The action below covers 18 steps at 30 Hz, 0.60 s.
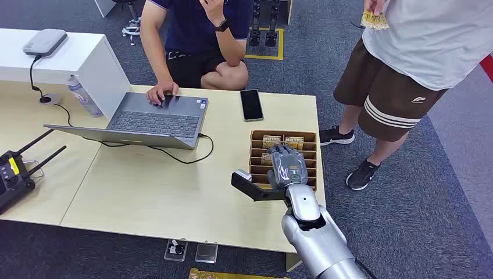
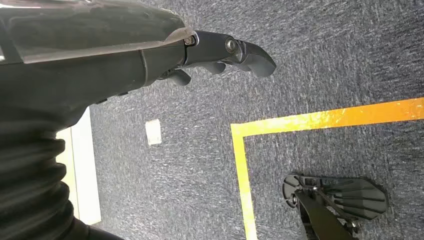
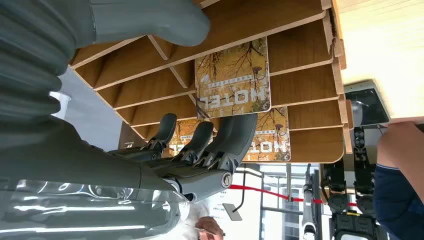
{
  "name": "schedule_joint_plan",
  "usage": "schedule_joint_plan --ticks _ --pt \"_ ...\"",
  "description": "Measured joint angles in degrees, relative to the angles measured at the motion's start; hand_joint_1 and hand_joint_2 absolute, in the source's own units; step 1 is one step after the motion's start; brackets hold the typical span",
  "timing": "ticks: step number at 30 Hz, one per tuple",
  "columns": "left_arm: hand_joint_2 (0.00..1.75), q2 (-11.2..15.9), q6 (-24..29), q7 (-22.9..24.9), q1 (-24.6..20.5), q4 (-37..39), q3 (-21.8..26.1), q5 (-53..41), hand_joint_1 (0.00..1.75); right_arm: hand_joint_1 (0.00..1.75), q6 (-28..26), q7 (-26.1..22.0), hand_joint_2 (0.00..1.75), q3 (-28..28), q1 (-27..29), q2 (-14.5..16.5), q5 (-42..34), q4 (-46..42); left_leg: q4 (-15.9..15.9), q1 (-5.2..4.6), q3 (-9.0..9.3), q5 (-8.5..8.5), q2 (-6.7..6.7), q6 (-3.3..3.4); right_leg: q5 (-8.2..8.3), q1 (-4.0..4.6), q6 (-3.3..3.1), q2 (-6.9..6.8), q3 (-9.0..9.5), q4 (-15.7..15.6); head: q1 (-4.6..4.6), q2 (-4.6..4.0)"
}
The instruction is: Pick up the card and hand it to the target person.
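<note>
Right hand [image 1: 286,167] is positioned over the slotted brown wooden card rack [image 1: 311,152] at the right edge of the pale wooden table [image 1: 151,192], fingers [image 3: 235,131] extended onto the yellow "HOTEL" cards [image 3: 234,77] standing in the slots; no card is seen gripped. Left hand [image 2: 227,55] is held above dark carpet, fingers loosely curled, nothing held.

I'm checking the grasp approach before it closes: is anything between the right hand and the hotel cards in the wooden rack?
Nothing visible blocks it. The right hand hovers directly over the wooden rack, its fingers reaching toward the hotel cards standing in the slots. Only the rack's own dividers flank the cards.
</note>
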Motion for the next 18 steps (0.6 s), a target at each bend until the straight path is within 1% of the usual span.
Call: schedule_joint_plan --ticks 3,11,18 --pt "1.75 0.0 0.01 0.04 0.01 0.0 0.0 0.0 0.0 0.87 0.0 0.0 1.75 -0.08 0.0 0.0 0.21 0.0 0.0 0.0 0.0 0.0 0.0 0.0 0.0 0.0 0.0 0.0 0.0 0.0 0.0 0.0" --pt "1.75 0.0 0.03 0.12 0.03 0.0 0.0 0.0 0.0 0.98 0.02 0.0 1.75 -0.52 0.0 0.0 0.4 0.0 0.0 0.0 0.0 0.0 0.0 0.0 0.0 0.0 0.0 0.0 0.0 0.0 0.01 0.0" --pt "1.75 0.0 0.03 0.03 0.04 0.0 0.0 -0.01 0.0 1.12 -0.04 0.03 1.75 -0.6 0.0 0.0 0.54 0.02 0.0 0.0 0.0 0.0 0.0 0.0 0.0 0.0 0.0 0.0 0.0 0.0 0.02 0.0"
